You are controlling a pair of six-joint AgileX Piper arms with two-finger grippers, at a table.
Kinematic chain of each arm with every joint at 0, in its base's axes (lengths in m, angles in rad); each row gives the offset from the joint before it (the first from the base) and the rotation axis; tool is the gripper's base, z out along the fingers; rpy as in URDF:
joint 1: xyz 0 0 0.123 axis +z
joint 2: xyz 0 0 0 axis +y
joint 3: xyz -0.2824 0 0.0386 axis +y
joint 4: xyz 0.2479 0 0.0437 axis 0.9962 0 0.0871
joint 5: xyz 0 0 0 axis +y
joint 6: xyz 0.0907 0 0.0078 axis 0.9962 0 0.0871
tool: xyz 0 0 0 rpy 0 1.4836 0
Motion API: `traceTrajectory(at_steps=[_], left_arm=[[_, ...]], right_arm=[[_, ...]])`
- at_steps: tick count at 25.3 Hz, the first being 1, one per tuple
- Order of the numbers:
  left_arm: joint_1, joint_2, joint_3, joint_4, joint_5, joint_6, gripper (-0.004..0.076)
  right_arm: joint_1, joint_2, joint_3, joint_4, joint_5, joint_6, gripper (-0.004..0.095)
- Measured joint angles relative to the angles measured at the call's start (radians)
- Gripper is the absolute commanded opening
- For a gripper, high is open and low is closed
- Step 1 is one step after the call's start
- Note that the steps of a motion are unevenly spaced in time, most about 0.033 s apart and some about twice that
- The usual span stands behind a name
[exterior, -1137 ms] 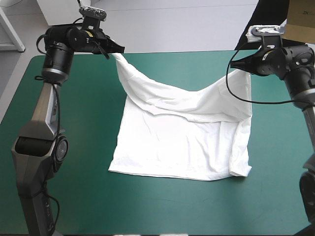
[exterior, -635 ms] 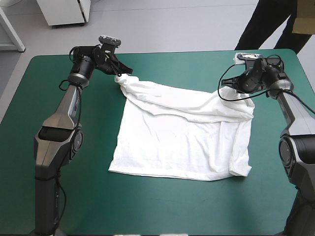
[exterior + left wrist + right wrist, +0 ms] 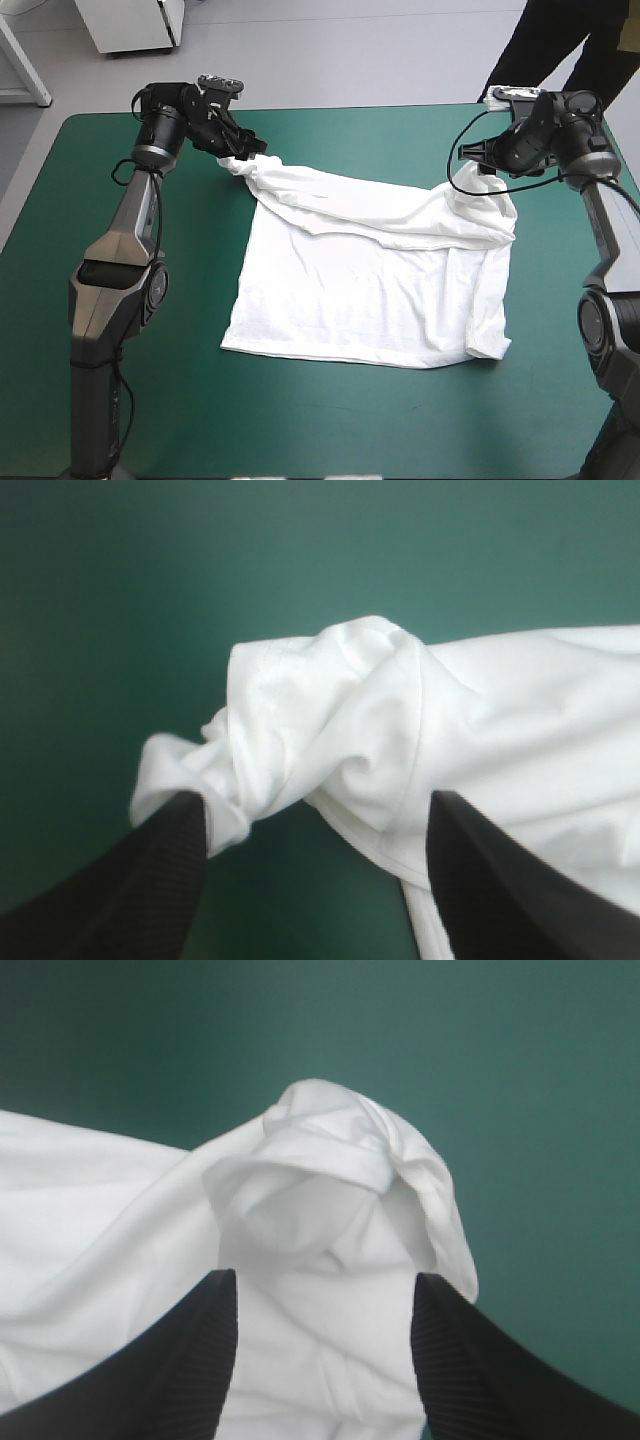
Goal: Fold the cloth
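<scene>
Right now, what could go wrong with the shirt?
1. The left gripper and right gripper both stand open around bunched corners of the T-shirt. If they pull back, one might snag the cloth and drag it.
2. The far edge lies in a lumpy ridge, not flat, so a fold over it would likely come out crooked.
3. The side below the right gripper is doubled over and may stay creased.
</scene>
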Motion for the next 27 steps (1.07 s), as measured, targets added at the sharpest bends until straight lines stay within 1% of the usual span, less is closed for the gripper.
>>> traceTrajectory(at_steps=[1, 3, 4, 6, 7, 10, 13, 14, 18, 21, 23, 27], left_arm=[[0.000, -0.021, 0.000, 0.001, 0.005, -0.012, 0.0442], [0.000, -0.062, 0.010, 0.001, 0.008, -0.036, 0.0428], [0.000, -0.086, 0.026, 0.001, 0.008, -0.040, 0.0410], [0.000, -0.185, 0.124, 0.007, 0.008, -0.047, 0.0371], [0.000, -0.262, 0.229, 0.013, 0.006, -0.051, 0.0365], [0.000, -0.395, 0.435, 0.015, 0.005, -0.055, 0.0364], [-0.001, -0.536, 0.657, 0.007, 0.005, -0.071, 0.0365], [-0.012, -0.616, 0.758, 0.007, 0.005, -0.082, 0.0364], [-0.072, -0.766, 0.922, 0.025, 0.004, -0.123, 0.0364], [-0.155, -0.852, 1.029, 0.068, 0.003, -0.197, 0.0364], [-0.223, -0.894, 1.090, 0.121, 0.003, -0.274, 0.0364], [-0.315, -0.925, 1.195, 0.189, 0.001, -0.428, 0.0365]], right_arm=[[0.000, -0.029, -0.001, -0.013, 0.036, 0.000, 0.0510], [0.000, -0.064, 0.004, -0.020, 0.069, 0.002, 0.0510], [0.000, -0.080, 0.006, -0.021, 0.079, 0.002, 0.0510], [0.000, -0.141, 0.035, -0.023, 0.097, 0.004, 0.0510], [-0.001, -0.186, 0.070, -0.025, 0.111, 0.004, 0.0510], [-0.001, -0.261, 0.150, -0.025, 0.124, 0.004, 0.0498], [-0.001, -0.340, 0.234, -0.015, 0.130, 0.004, 0.0442], [-0.001, -0.383, 0.268, -0.014, 0.131, 0.004, 0.0435], [-0.001, -0.457, 0.332, -0.013, 0.134, 0.004, 0.0417], [-0.001, -0.502, 0.363, -0.010, 0.143, 0.003, 0.0416], [-0.001, -0.531, 0.375, -0.007, 0.153, 0.003, 0.0416], [-0.001, -0.585, 0.393, -0.006, 0.162, 0.003, 0.0416]])
